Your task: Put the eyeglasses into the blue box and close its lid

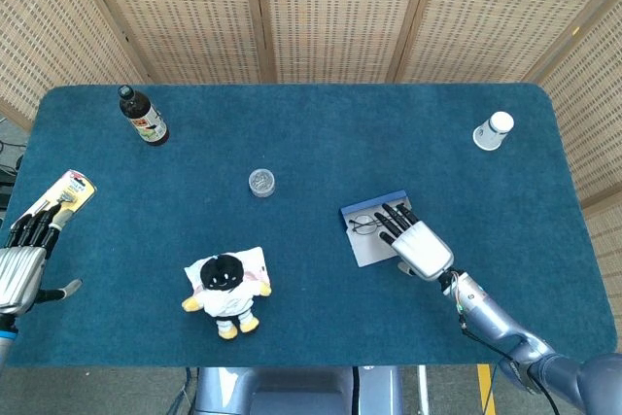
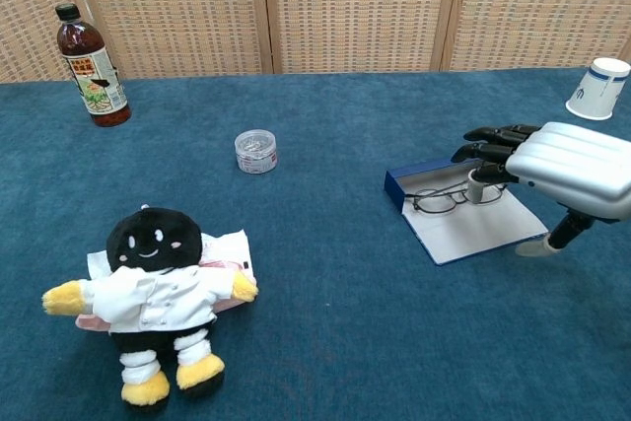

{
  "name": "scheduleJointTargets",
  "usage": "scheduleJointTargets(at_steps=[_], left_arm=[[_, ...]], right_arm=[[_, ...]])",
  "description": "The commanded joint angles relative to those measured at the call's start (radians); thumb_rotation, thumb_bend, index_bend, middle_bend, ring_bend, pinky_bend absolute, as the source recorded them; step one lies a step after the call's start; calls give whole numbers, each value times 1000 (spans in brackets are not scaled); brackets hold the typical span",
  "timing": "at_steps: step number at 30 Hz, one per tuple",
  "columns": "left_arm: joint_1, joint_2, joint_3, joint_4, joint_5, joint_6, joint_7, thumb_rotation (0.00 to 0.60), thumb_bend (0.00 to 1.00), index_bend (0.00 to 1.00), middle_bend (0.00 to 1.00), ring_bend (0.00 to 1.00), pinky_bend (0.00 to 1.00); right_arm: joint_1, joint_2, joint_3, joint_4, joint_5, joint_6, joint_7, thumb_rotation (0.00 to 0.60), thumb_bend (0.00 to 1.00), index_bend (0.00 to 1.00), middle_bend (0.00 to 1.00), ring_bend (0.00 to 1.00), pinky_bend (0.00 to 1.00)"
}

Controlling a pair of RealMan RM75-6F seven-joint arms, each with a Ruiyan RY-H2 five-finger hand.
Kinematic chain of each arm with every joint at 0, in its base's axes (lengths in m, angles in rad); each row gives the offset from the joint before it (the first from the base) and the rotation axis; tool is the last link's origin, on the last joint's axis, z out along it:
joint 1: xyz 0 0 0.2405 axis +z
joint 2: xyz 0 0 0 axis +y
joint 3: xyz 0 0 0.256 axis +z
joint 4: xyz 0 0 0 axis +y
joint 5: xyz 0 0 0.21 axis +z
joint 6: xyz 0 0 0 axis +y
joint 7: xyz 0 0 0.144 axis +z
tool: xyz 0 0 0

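At the far left edge of the worktop (image 1: 321, 133), well away from the blue box (image 1: 374, 229), the left hand (image 1: 21, 261) rests with its fingers spread, holding nothing; a yellow packet (image 1: 64, 191) lies just beyond its fingertips. A dark sauce bottle (image 2: 91, 66) stands at the back left, its label pictured but too small to read. Left of the box sit a small clear jar (image 2: 256, 151) and — nearer the front edge — a plush doll (image 2: 153, 295) in a white chef's coat. The box lies open, its lid flat on the cloth, and the eyeglasses (image 2: 449, 197) rest inside it. The right hand (image 2: 557, 160) hovers over the lid, fingers extended above the glasses, grasping nothing. Back right of the box stands a paper cup (image 2: 597, 87) with a faint printed mark. Blue cloth covers the worktop; woven cane screens stand behind.
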Motion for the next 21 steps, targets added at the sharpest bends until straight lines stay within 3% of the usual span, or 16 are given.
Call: scheduleJointTargets(at_steps=[1,21], left_arm=[[-3,-1,-2,2,-5,-6,0,600,0,0,0,0,0],[-14,-10,-8,3,-31,-27,23,600,0,0,0,0,0]], right_arm=[[1,-37,-3,54,-5,-4,22,600,143,386,153,0,157],[13,-106,-10,180,-21,-4,68,600,207,405,163,0,170]])
